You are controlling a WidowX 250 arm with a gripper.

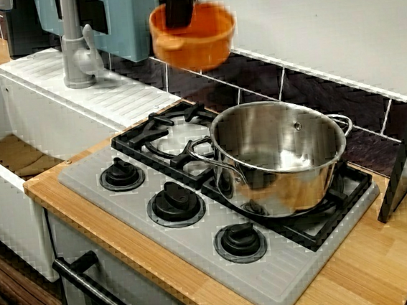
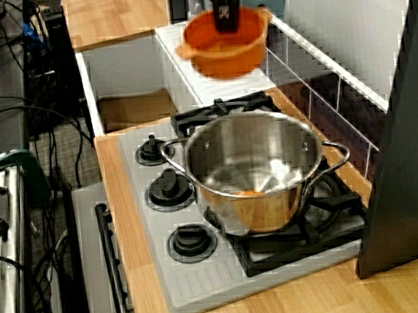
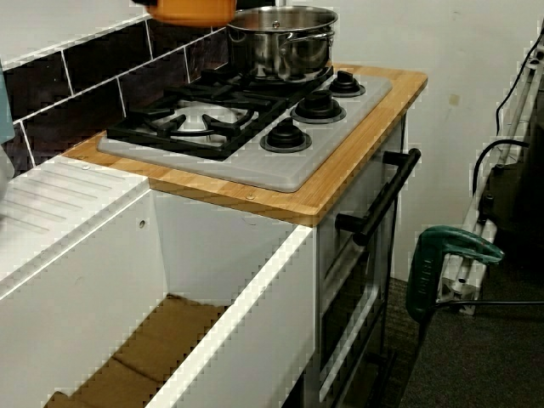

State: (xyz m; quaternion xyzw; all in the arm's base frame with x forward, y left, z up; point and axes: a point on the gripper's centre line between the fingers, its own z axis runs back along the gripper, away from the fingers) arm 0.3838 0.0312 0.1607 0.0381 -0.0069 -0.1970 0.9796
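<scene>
An orange toy pot (image 1: 194, 36) hangs in the air above the back left burner (image 1: 177, 137), slightly blurred. My black gripper (image 1: 179, 9) comes down from the top edge and is shut on the pot's far rim, one finger reaching inside. In the view from the side, the gripper (image 2: 224, 12) and orange pot (image 2: 225, 44) float over the hob's far end. A shiny steel pot (image 1: 279, 156) with two loop handles stands on the right burner, below and to the right of the orange pot. From the sink end, only the orange pot's underside (image 3: 191, 10) shows at the top edge.
The grey hob (image 1: 199, 254) has three black knobs (image 1: 174, 201) along its front. A grey tap (image 1: 74, 49) and white sink (image 1: 16, 156) lie to the left. A dark panel (image 1: 406, 154) leans at the right. An oven handle (image 3: 382, 200) and green clamp (image 3: 450, 255) sit below.
</scene>
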